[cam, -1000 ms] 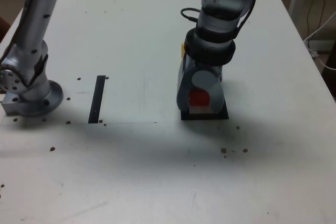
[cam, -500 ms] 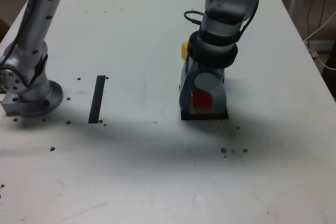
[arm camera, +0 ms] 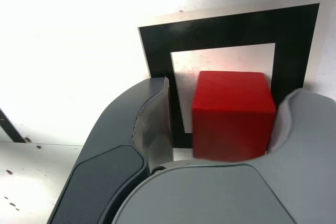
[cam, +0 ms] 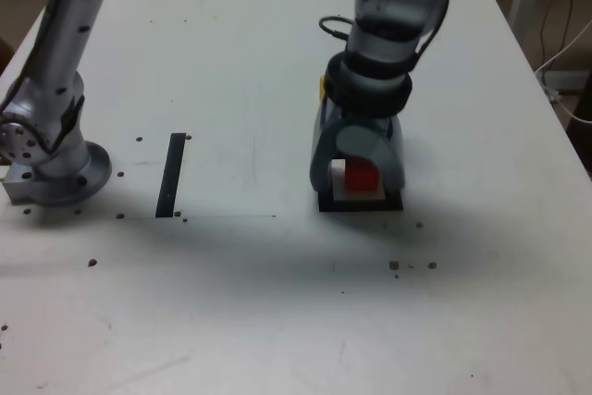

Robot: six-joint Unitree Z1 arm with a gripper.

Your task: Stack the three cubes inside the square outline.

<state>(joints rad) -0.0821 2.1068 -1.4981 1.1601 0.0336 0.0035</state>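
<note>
Jaws spread on the gripper [arm camera: 232,86], red cube [arm camera: 233,116] between them. Clear gap between the cube and one finger; the other finger is right beside it, can't tell if touching. Not pinched.

Red cube sits within the square outline [arm camera: 294,51], off-centre on the white middle. Exterior view shows it toward the exterior view's right side of the frame, white showing on the other side. Fingers reach down over the outline's sides, near edge of the black tape visible in front.

Yellow cube [cam: 323,88] is behind the outline as the exterior view sees it, mostly hidden by the arm [cam: 379,53]; only a sliver shows.

Straight black strip [cam: 171,175] lies flat on the table [cam: 231,321], well apart from the outline, toward the exterior view's left. Gray round base [cam: 69,178] is farther left in that view. Small dark marks dot the white tabletop.
</note>
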